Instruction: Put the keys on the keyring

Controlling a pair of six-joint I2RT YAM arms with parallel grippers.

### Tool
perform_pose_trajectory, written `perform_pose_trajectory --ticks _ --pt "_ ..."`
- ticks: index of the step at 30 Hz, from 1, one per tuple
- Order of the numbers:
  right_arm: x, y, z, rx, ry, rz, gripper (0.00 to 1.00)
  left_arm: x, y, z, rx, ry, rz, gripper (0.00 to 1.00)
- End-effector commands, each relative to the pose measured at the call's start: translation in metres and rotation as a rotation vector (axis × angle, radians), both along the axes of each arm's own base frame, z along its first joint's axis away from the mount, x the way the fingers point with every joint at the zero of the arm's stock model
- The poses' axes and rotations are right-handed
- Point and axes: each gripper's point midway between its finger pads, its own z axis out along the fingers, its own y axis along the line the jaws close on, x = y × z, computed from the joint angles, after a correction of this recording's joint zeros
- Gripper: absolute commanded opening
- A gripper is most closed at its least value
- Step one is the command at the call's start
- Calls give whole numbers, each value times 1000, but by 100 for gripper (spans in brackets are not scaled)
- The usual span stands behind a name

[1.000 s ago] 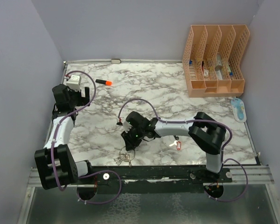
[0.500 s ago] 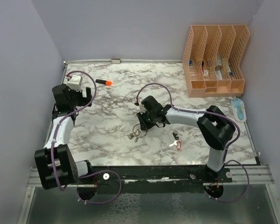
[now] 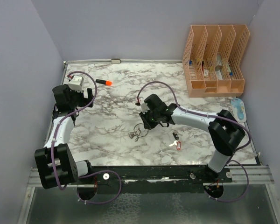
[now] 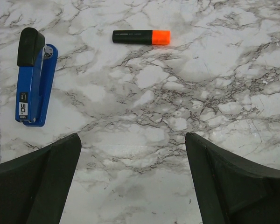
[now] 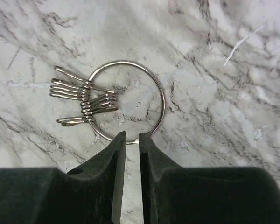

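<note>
**A:** What does your left wrist see?

**B:** My left gripper [image 4: 130, 137] is spread wide. Its fingers [image 4: 35, 182] sit at the lower corners with only the marble table [image 4: 186, 93] between them. A blue stapler [image 4: 35, 79] lies at the left, and an orange-capped black marker [image 4: 141, 37] lies near the top edge.

**A:** And the right wrist?

**B:** My right gripper [image 5: 132, 136] has its fingers [image 5: 105, 163] drawn nearly together, with a thin slit between them. The keyring [image 5: 161, 95] lies flat on the marble right at my tips, and its near arc disappears behind them. I cannot tell whether I pinch the wire or only press on it. A bunch of strung keys [image 5: 81, 100] fans out from the ring's left side.

**A:** From above?

**B:** The keyring sits mid-table at the tip of my right gripper, with the strung keys on its near-left side. To the right, apart from the ring, lie a red-tagged key [image 3: 178, 145] and, just behind it, a dark-headed key [image 3: 176, 136]. My left gripper hangs at the far left, near the marker. A peach file organiser [image 3: 214, 60] stands in the far right corner.
</note>
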Motion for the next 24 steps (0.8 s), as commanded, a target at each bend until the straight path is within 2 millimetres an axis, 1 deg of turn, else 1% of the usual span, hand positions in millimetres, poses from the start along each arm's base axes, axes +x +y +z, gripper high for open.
perform_pose_trajectory --ticks 1,5,8,14,24 --pt "5 30 45 98 -153 198 18 0 -5 -2 -27 -4 -29 97" --pt "-6 55 47 153 -195 364 19 0 -4 -2 -23 -4 -27 97" --pt "-10 68 40 166 -211 440 20 0 -4 -3 -21 -3 -26 97" --pt "-13 80 20 157 -206 508 20 0 -3 -3 -18 -2 -23 97" --pt "-5 92 5 151 -227 551 19 0 -2 -4 -16 -1 -20 97"
